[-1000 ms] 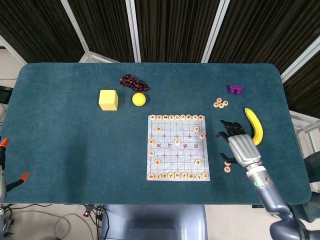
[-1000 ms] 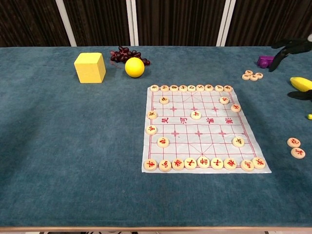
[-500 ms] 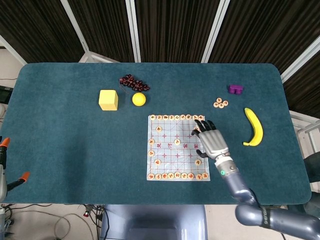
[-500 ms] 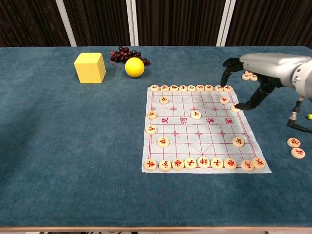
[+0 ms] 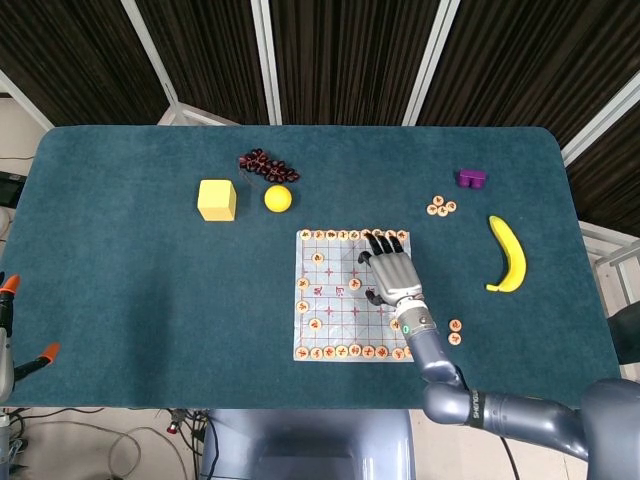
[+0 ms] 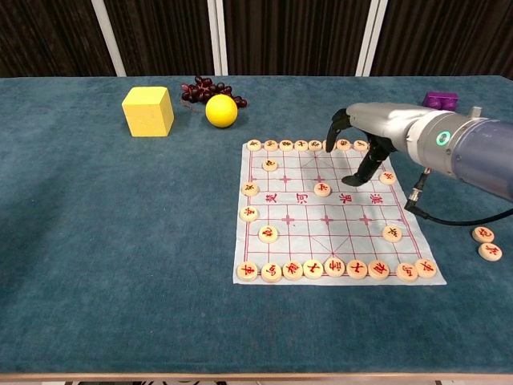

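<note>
The right hand (image 6: pixel 358 144) hung over the far right part of the game board (image 6: pixel 332 210), fingers spread and curled downward, nothing gripped in them. Its fingertips (image 6: pixel 351 180) hovered just above the paper near a round game piece (image 6: pixel 322 189) in the middle rows; whether they touched the sheet could not be told. The left hand showed only at the far left edge of the head view.

Left to right: a yellow block (image 5: pixel 217 199) sat well clear on the left, with wide bare cloth around it and toward the near edge of the table (image 5: pixel 120 330). Grapes (image 5: pixel 262 163) and a yellow ball (image 5: pixel 277 197) lay just beyond the board's far edge. Pieces lined the board's far and near rows. To the right, loose pieces (image 5: pixel 441 206), a purple block (image 5: pixel 470 178) and a banana (image 5: pixel 510 254) lay apart from the hand.
</note>
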Tool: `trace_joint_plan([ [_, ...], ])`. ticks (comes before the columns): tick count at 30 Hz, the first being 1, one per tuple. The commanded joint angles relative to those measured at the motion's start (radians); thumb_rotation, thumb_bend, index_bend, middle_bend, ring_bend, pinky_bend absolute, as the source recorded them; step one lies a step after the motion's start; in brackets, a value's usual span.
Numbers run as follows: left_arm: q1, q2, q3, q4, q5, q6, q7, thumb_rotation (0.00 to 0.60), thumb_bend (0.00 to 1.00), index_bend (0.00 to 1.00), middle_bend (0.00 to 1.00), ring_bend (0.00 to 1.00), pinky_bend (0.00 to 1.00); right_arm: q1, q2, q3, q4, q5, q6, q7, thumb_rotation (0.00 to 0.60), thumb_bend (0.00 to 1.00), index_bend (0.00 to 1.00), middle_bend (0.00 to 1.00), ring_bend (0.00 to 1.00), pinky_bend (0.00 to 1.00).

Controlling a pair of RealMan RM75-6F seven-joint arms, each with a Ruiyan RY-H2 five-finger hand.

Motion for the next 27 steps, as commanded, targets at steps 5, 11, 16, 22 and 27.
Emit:
trace_joint_plan([
  [5, 0.001, 0.004, -0.004, 0.000, -0.007, 0.001, -0.010, 0.600, 0.03, 0.05, 0.00, 0.00, 0.07, 0.044, -0.064, -0.006, 0.079, 0.055, -0.002, -0.018, 0.600, 0.37, 0.32, 0.00, 0.00, 0.04],
  [11, 0.002, 0.009, -0.008, -0.001, -0.014, 0.000, -0.022, 0.600, 0.03, 0.05, 0.00, 0.00, 0.07, 0.049, -0.088, -0.022, 0.117, 0.062, 0.000, -0.009, 0.600, 0.37, 0.35, 0.00, 0.00, 0.04],
  [16, 0.002, 0.012, -0.006, -0.004, -0.013, 0.000, -0.025, 0.600, 0.03, 0.05, 0.00, 0.00, 0.07, 0.054, -0.102, -0.023, 0.147, 0.064, -0.002, 0.003, 0.600, 0.37, 0.39, 0.00, 0.00, 0.04],
  [22, 0.000, 0.009, -0.008, -0.002, -0.022, -0.005, -0.023, 0.600, 0.03, 0.05, 0.00, 0.00, 0.07, 0.060, -0.109, -0.027, 0.158, 0.062, -0.003, 0.003, 0.600, 0.37, 0.40, 0.00, 0.00, 0.04],
  [27, -0.001, 0.008, -0.007, -0.002, -0.020, -0.004, -0.021, 0.600, 0.03, 0.05, 0.00, 0.00, 0.07, 0.064, -0.120, -0.035, 0.170, 0.068, -0.007, 0.000, 0.600, 0.37, 0.40, 0.00, 0.00, 0.04],
])
